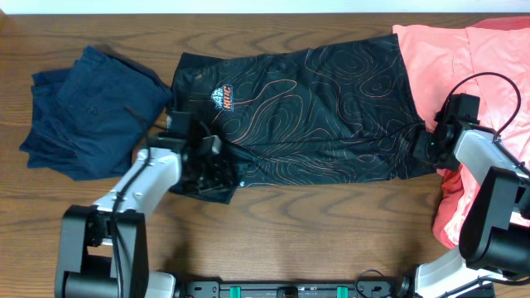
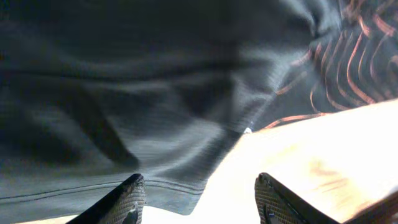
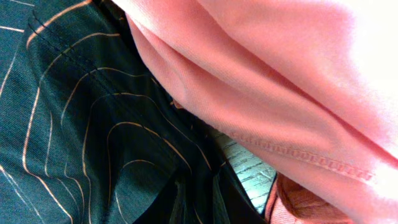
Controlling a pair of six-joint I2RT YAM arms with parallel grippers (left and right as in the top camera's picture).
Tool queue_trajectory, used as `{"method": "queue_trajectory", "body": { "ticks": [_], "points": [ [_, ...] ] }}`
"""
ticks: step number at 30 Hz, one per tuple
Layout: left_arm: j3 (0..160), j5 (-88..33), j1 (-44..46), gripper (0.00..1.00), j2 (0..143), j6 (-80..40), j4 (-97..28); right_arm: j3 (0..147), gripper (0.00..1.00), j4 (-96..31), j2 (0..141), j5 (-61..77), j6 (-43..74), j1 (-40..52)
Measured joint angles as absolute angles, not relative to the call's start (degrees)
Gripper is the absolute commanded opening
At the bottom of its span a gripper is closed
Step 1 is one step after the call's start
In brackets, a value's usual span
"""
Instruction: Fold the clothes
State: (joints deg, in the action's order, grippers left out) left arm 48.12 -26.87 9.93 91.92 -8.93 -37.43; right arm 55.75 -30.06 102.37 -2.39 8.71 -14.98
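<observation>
A black shirt (image 1: 306, 108) with orange contour lines lies spread flat across the middle of the table. My left gripper (image 1: 207, 165) is at its lower left corner. In the left wrist view the jaws (image 2: 199, 200) are open, with the shirt's hem (image 2: 155, 180) just beyond the fingertips and bare table between them. My right gripper (image 1: 424, 145) is at the shirt's right edge. In the right wrist view it (image 3: 199, 202) is shut on a bunched fold of the black shirt (image 3: 81, 124), with the fingers in plain view in front of the cloth.
A pink garment (image 1: 464, 66) lies at the right, overlapping the black shirt's right end, and it fills the top of the right wrist view (image 3: 280, 74). A crumpled navy garment (image 1: 87, 112) lies at the left. The wooden table (image 1: 331, 223) shows along the front.
</observation>
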Motion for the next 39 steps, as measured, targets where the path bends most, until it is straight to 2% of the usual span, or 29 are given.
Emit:
{"method": "queue_trajectory", "body": {
  "ticks": [5, 7, 9, 10, 18, 24, 26, 27, 28, 30, 32, 39],
  "points": [
    [47.6, -21.2, 15.2, 0.57, 91.9, -8.7, -37.3, 55.7, 0.15, -30.1, 102.4, -2.4, 8.7, -15.0],
    [47.0, -19.4, 16.7, 0.41, 92.0, -8.8, -37.2, 55.7, 0.15, -30.1, 102.4, -2.4, 8.7, -15.0],
    [46.7, -18.0, 17.5, 0.14, 92.4, -8.8, -37.1, 55.7, 0.15, -30.1, 102.4, -2.4, 8.7, -15.0],
    [46.5, -17.4, 17.8, 0.06, 92.6, -8.6, -37.0, 55.7, 0.15, -30.1, 102.4, -2.4, 8.7, -15.0],
    [47.7, -15.0, 17.7, 0.06, 93.0, -8.3, -37.9, 55.7, 0.14, -30.1, 102.4, -2.4, 8.7, -15.0],
    [62.9, -14.5, 16.2, 0.06, 93.0, -8.3, -36.2, 55.7, 0.14, -30.1, 102.4, -2.4, 8.7, -15.0],
    [68.3, -14.6, 15.9, 0.09, 93.0, -8.3, -33.0, 55.7, 0.15, -30.1, 102.4, -2.4, 8.7, -15.0],
    [70.3, -14.6, 15.9, 0.31, 92.8, -8.1, -31.4, 55.7, 0.15, -30.1, 102.4, -2.4, 8.7, -15.0],
    [71.7, -14.7, 16.0, 0.47, 92.4, -8.0, -30.0, 55.7, 0.15, -30.1, 102.3, -2.4, 8.7, -15.0],
    [72.3, -14.9, 16.2, 0.60, 91.9, -7.9, -30.1, 55.7, 0.15, -30.1, 102.3, -2.4, 8.7, -15.0],
    [72.3, -15.0, 16.3, 0.64, 91.8, -7.7, -32.5, 55.7, 0.15, -30.1, 102.3, -2.4, 8.7, -15.0],
    [71.6, -10.2, 15.8, 0.64, 92.1, -8.1, -49.7, 55.7, 0.17, -30.1, 102.3, -2.5, 8.7, -15.1]
  ]
}}
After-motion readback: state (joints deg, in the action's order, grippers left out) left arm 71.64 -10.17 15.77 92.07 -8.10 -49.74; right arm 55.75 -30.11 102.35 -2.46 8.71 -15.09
